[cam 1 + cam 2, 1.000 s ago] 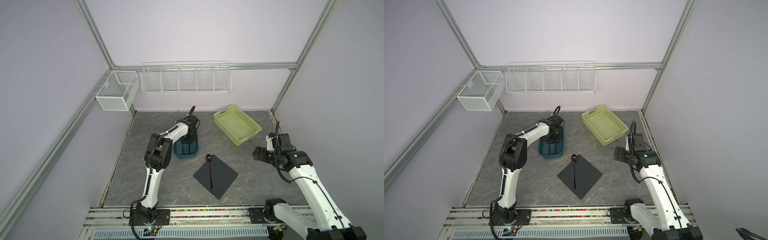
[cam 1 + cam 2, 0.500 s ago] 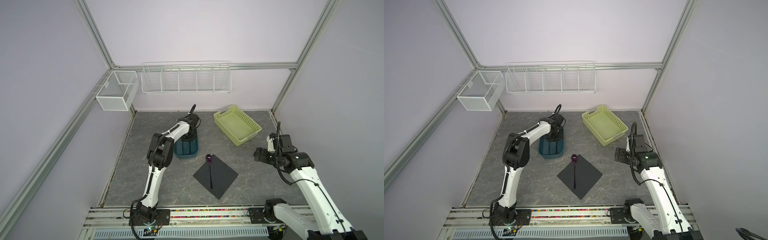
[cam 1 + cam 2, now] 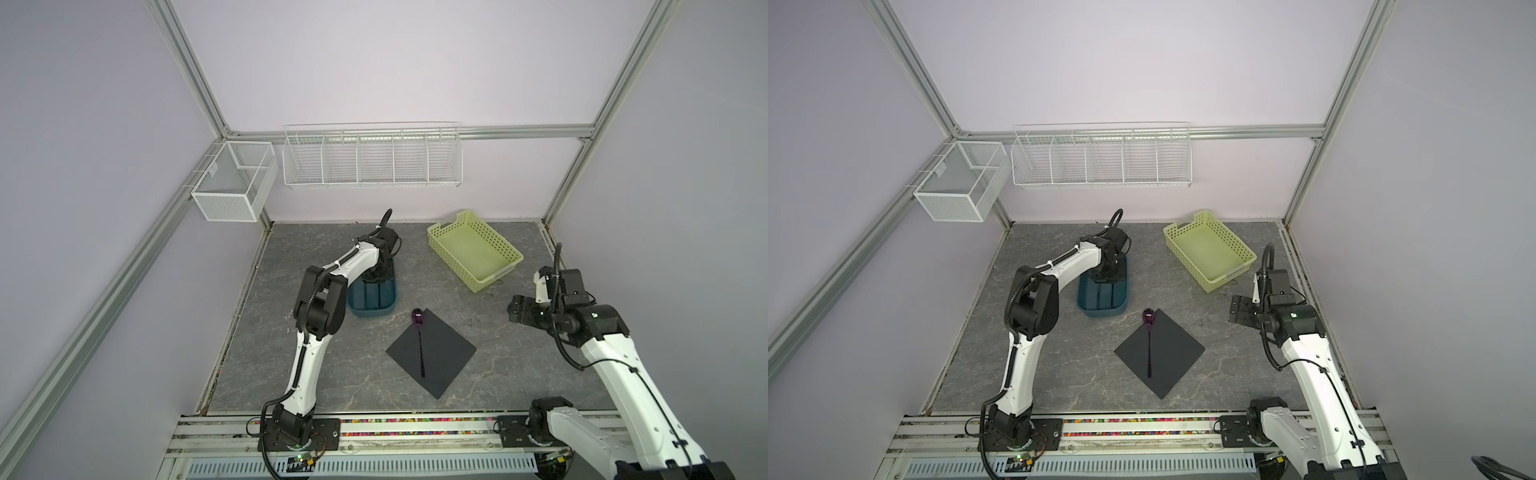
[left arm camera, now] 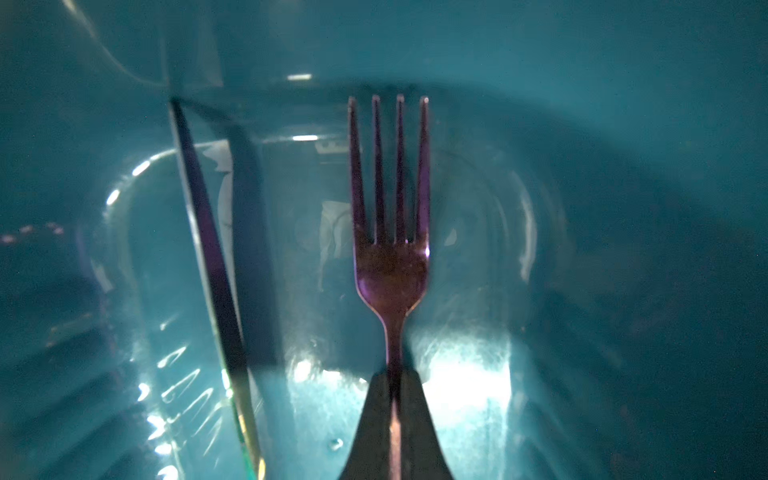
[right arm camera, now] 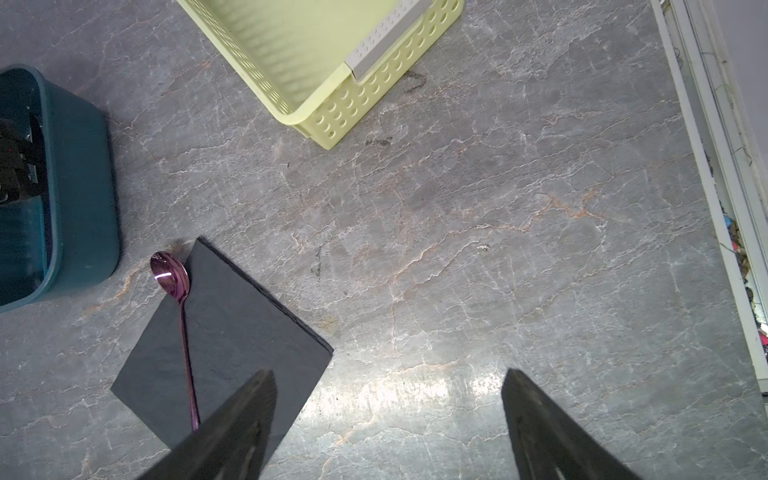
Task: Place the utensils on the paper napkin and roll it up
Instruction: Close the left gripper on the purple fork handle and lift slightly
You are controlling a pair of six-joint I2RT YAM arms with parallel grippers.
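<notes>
The black paper napkin (image 3: 440, 357) (image 3: 1169, 353) (image 5: 232, 332) lies flat like a diamond mid-table. A purple spoon (image 3: 420, 345) (image 3: 1149, 349) (image 5: 185, 328) rests along it, its bowl poking past the far corner. My left gripper (image 4: 394, 380) (image 3: 376, 276) (image 3: 1109, 272) is down inside the teal tub (image 3: 370, 312) (image 3: 1100, 312) (image 5: 83, 199), shut on the fork (image 4: 390, 257) at its neck. The knife (image 4: 212, 266) leans beside the fork in the tub. Off to the right, my right gripper (image 5: 388, 374) (image 3: 517, 311) (image 3: 1239, 309) hovers open above bare table.
A pale yellow-green perforated basket (image 3: 496, 282) (image 3: 1227, 280) (image 5: 345, 108) stands at the back right. A long wire rack (image 3: 372, 158) hangs on the back wall and a small wire basket (image 3: 235, 187) on the left wall. The cell frame's rail (image 5: 706, 166) runs along the table's right edge.
The left arm's elbow has shifted slightly while its gripper stays in the tub. The right arm has hardly moved, and the spoon and napkin lie as before.
</notes>
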